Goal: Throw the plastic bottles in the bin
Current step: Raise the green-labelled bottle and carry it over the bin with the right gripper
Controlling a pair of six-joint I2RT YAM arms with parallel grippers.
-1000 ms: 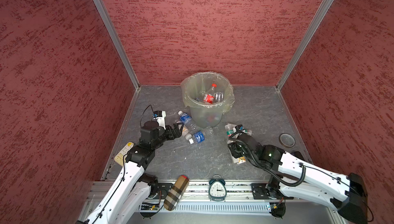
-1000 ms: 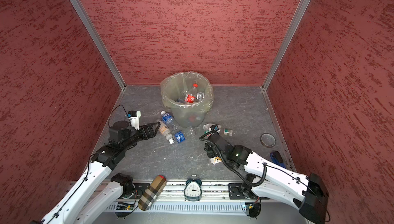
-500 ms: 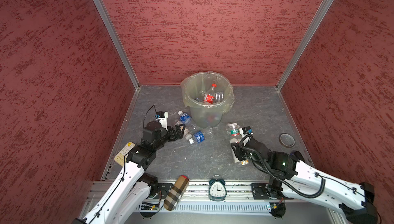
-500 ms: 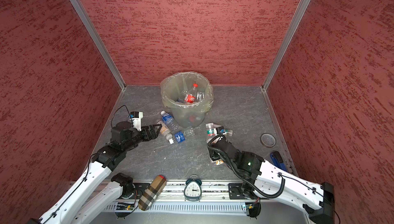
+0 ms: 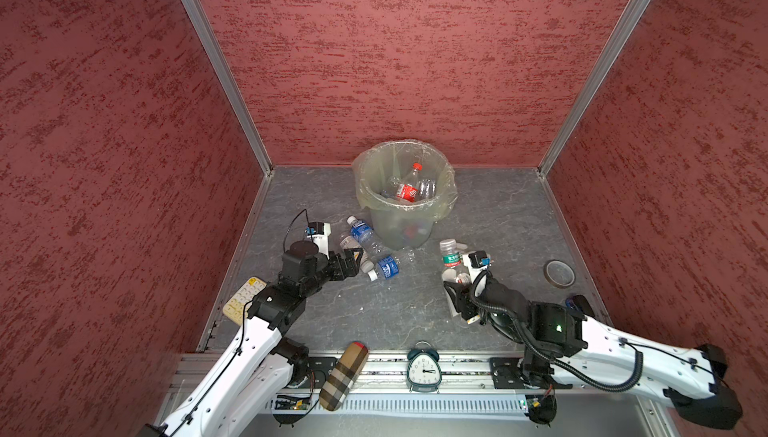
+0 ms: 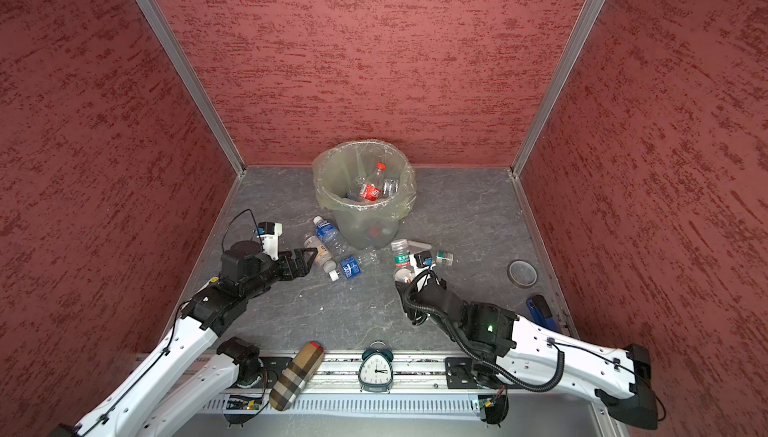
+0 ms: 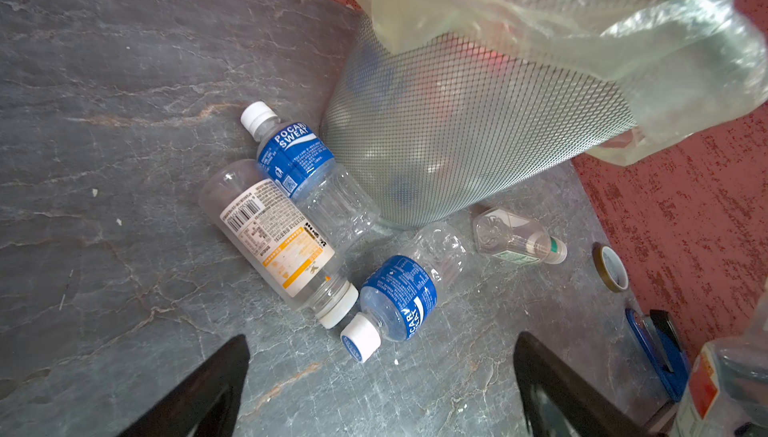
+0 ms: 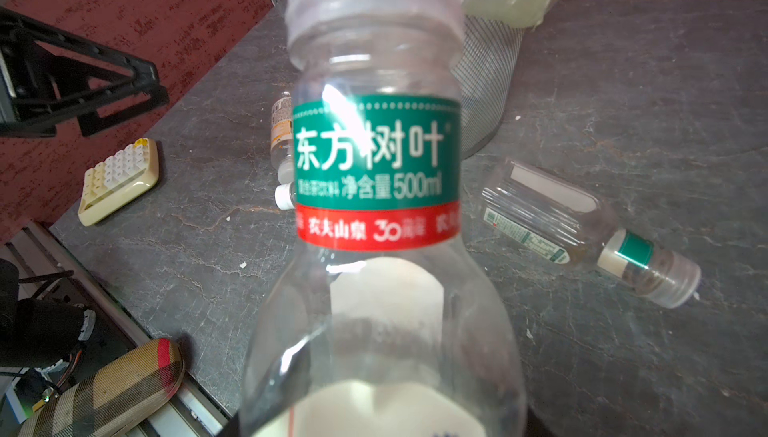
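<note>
I see the right gripper [image 5: 455, 287] with jaws clamped on a smooth clear green-label bottle [image 8: 376, 156], near the bin [image 7: 478, 123]. The left gripper [image 5: 351, 262] has jaws spread wide and empty, facing three ribbed clear bottles [image 7: 291, 214] lying on the worktop [image 5: 415, 314] (grey, veined like slate). The bin is round mesh, lined with a filmy yellowish bag. Inside it: a red-label bottle [image 5: 406, 192] among clear ones. The walls [image 5: 395, 60] are rough red.
</note>
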